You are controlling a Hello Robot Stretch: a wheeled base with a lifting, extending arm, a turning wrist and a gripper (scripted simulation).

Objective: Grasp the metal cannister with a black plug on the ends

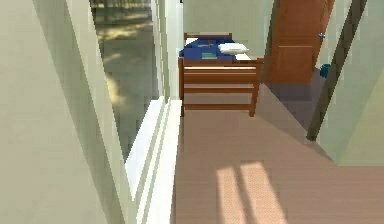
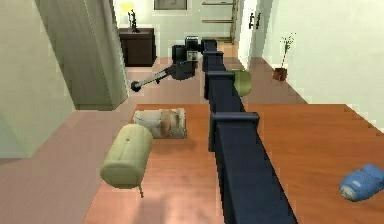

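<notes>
**Forward view.** A window (image 1: 120, 70) runs along the side from 7 to 11 o'clock. Its white sill meets the wooden floor (image 1: 260, 140). Sun patches lie on the floor at 6 o'clock. At 12 o'clock, across the far end of the passage, stands a bed (image 1: 220, 78) with a wooden frame and a blue cover. A white pillow (image 1: 233, 48) lies on it. A brown door (image 1: 298, 40) is at 1 o'clock. A dark post (image 1: 335, 75) crosses the view at 2 o'clock, to the right of the door. A small teal thing (image 1: 325, 69), too small to name, sits by the door's foot.

**Arm side view.**
- **Arm and gripper:** The arm (image 2: 245, 165) rises from 6 o'clock toward 12. The gripper (image 2: 137, 87) reaches out to 10 o'clock over the floor, near a grey pillar (image 2: 85, 50). Its far end is a small dark blob, so I cannot tell whether it holds anything.
- **Left of the arm:** A near cylinder (image 2: 127, 157), olive, is at 8 o'clock. A patterned bundle (image 2: 162, 122) lies just beyond it.
- **Right of the arm:** A far cylinder (image 2: 241, 83), also olive, sits just beside the arm at 2 o'clock. A blue thing (image 2: 362, 182) lies at 4 o'clock, well apart from the arm.
- **Farther out:** A dark cabinet (image 2: 137, 47) with a lamp (image 2: 129, 14) on it stands at 11 o'clock. A white door (image 2: 250, 25) is at 1 o'clock and a potted plant (image 2: 283, 58) at 2 o'clock.
- **Cannister:** I cannot tell which of these shapes, if any, is the cannister.
</notes>
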